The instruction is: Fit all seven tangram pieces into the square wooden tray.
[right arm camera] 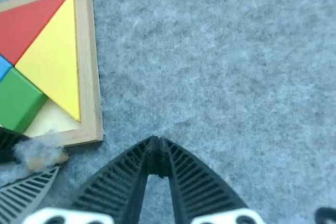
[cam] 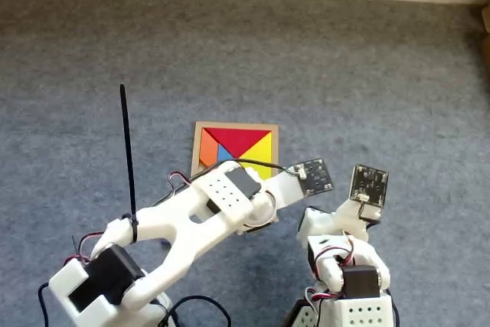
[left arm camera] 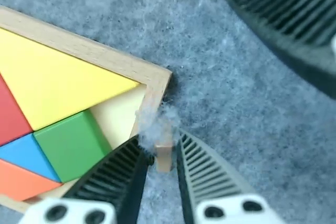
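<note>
Left gripper [left arm camera: 160, 142] stands at the outer corner of the square wooden tray [left arm camera: 89, 51], its jaws drawn close around a tan wooden piece [left arm camera: 164, 157]. The piece appears clamped between the two fingers, though a tuft of grey fluff [left arm camera: 155, 127] covers its upper end and hides the contact. The piece sits just outside the tray rim, on the grey table [cam: 367, 74].

Right gripper [right arm camera: 157, 142] is clenched with nothing in it: its fingertips meet over bare table, near the tray's side and apart from it.

In the high view the tray lies at the centre of the frame. The left arm [cam: 176, 227] runs from the lower left of the frame to the tray's lower right corner. The right arm [cam: 344, 266] stands folded in the lower right of the frame.

Tray contents, left wrist view:
- yellow triangle [left arm camera: 58, 85], large, lying along the rim
- red triangle [left arm camera: 10, 116], touching the yellow one
- green square [left arm camera: 71, 142], against the yellow triangle's edge
- blue piece [left arm camera: 21, 153], beside the green square
- orange piece [left arm camera: 21, 182], along the rim beyond the blue piece
- pale gap [left arm camera: 119, 115], in the corner nearest the left gripper, between the green square, the yellow triangle and the rim
</note>
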Robot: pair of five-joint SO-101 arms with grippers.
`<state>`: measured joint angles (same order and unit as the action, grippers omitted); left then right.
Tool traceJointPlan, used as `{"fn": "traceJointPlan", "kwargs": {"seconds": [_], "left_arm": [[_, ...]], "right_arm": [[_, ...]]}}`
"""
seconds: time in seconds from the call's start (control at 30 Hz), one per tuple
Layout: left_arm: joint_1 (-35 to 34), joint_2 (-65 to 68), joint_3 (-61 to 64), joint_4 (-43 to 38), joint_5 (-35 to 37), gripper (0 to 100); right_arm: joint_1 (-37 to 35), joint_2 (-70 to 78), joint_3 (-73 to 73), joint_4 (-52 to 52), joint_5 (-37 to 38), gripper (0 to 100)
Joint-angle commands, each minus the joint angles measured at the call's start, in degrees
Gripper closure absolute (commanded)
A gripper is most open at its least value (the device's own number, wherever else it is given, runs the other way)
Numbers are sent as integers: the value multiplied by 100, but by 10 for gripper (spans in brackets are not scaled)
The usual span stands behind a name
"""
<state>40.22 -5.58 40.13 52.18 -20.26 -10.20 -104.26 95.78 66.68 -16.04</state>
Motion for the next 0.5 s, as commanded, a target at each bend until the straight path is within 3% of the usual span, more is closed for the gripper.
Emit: {"fn": "traceJointPlan", "kwargs": {"seconds": [0.0, 0.1, 0.47], "left_arm": [[40, -356, -215, -44, 26, 995], [13, -716, -207, -35, 97, 995], [-646, -1411, -40, -343, 2171, 995]], "right_arm": [[66, -84, 901, -207, 35, 991], [66, -84, 901, -207, 35, 991], [66, -84, 901, -207, 35, 991]]}}
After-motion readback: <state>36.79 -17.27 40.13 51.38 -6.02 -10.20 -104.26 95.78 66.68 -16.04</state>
